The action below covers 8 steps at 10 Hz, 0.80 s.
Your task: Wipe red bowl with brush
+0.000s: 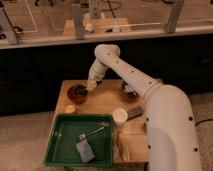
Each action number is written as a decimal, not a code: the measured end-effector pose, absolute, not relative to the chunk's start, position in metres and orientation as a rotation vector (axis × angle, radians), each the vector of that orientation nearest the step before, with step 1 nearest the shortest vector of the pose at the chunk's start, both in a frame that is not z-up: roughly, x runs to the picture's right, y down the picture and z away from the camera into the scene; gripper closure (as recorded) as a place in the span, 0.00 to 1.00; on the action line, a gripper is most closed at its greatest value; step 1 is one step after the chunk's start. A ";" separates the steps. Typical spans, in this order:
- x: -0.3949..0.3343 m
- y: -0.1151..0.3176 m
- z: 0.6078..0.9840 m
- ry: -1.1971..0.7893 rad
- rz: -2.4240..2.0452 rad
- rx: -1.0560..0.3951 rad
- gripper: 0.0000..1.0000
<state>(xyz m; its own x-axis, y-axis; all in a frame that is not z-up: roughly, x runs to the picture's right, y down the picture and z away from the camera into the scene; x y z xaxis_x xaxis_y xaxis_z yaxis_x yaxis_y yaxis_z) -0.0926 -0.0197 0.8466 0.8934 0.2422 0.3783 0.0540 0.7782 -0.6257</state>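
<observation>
The red bowl (77, 93) is small, round and dark red-brown, and sits on the left part of the wooden table (102, 102). My gripper (92, 85) hangs at the end of the white arm, just right of the bowl's rim, and holds a dark brush (91, 86) that reaches into the bowl.
A round yellow-orange lump (70, 108) lies in front of the bowl. A green tray (62, 141) at the front holds a long metallic utensil (93, 132) and a grey block (85, 151). A white cup (119, 116), a dark flat item (134, 113) and a dark bowl (129, 90) are to the right.
</observation>
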 end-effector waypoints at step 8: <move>-0.105 -0.001 0.833 -0.488 0.048 -0.677 1.00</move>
